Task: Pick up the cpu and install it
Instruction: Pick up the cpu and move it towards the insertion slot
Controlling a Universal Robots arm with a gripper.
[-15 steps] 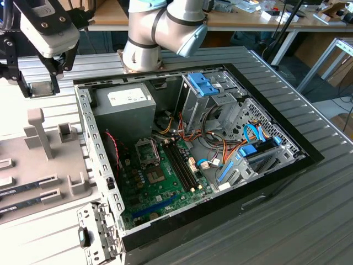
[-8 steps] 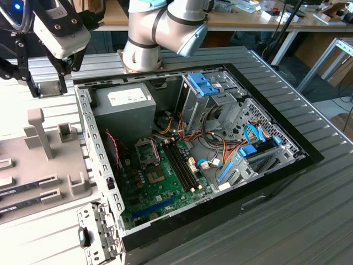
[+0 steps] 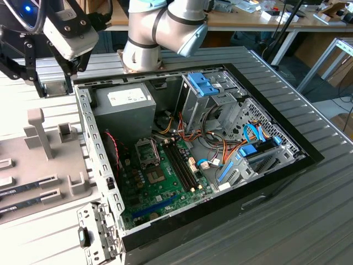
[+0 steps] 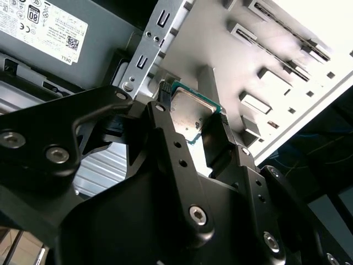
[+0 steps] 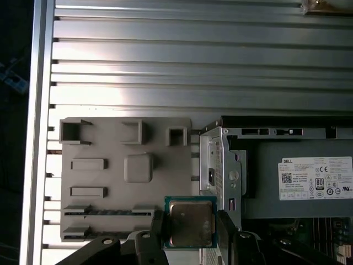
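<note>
- Tool (image 5: 192,229) pinched the cpu (image 5: 190,223) by two opposite edges, one finger per side. The grip sat on the green rim, not the metal top, prob. to keep the lid & underside contacts untouched.
- Second wrist view showed the same grip: cpu (image 4: 190,105) between the black fingertips (image 4: 160,107), metal top toward the cam, nothing touching it from below.
- Chip was held flat, roughly parallel w/ the ribbed counter (image 5: 193,55). Judged reason: it stays square for a flat drop into a socket, no tilt.
- Position: in the air, above the grey fixture plate (image 5: 110,182), at the plate's edge facing the PC case (image 5: 220,165), just beside the case corner w/ the PSU (image 5: 309,176).
- Plate's raised square pad (image 5: 138,167) sat bare. Prob. the chip's seat, so pick-up looked done and install not yet.
- Exterior view: arm (image 3: 165,25) reached over the counter side carrying the fixture plate (image 3: 49,165), near the case's PSU (image 3: 124,102) corner.
- Motherboard (image 3: 160,182) lay on the case floor, w/ the socket (image 3: 148,152) just below the PSU & well apart from the chip. Couldn't tell whether its frame stood open.
- Memory sticks (image 3: 27,183) stood in slots along the plate's edge, clear of the tool.
</note>
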